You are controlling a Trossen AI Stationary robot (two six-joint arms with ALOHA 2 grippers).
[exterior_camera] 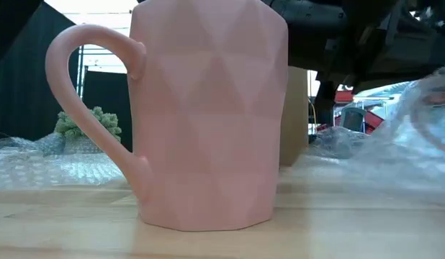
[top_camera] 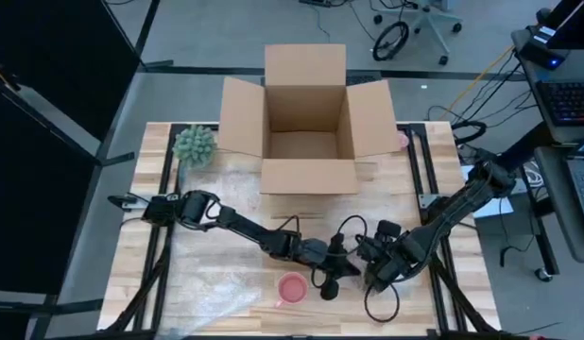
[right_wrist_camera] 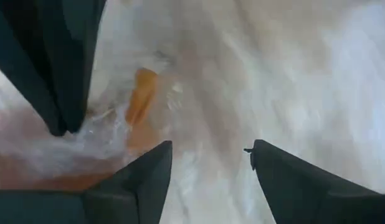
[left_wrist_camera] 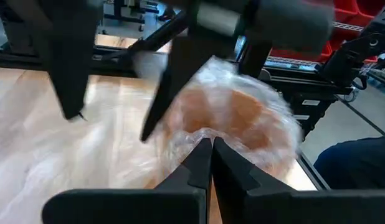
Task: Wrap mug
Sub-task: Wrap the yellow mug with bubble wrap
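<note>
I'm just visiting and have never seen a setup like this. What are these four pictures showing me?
Two dark robot arms work at a wooden table. One picture looks down from above, one sits at table height, and two come from cameras on the arms' wrists. On the table are a pink mug, clear bubble wrap, an open cardboard box and a small green plant. The left tool is shut on the bubble wrap's edge; the right tool is open beside it, near the mug.

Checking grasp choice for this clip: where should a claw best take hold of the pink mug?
Probably by the pink mug rim, coming from above: it stands upright and open-topped on the table. Its handle loop, sticking out sideways, is an alternative.
</note>
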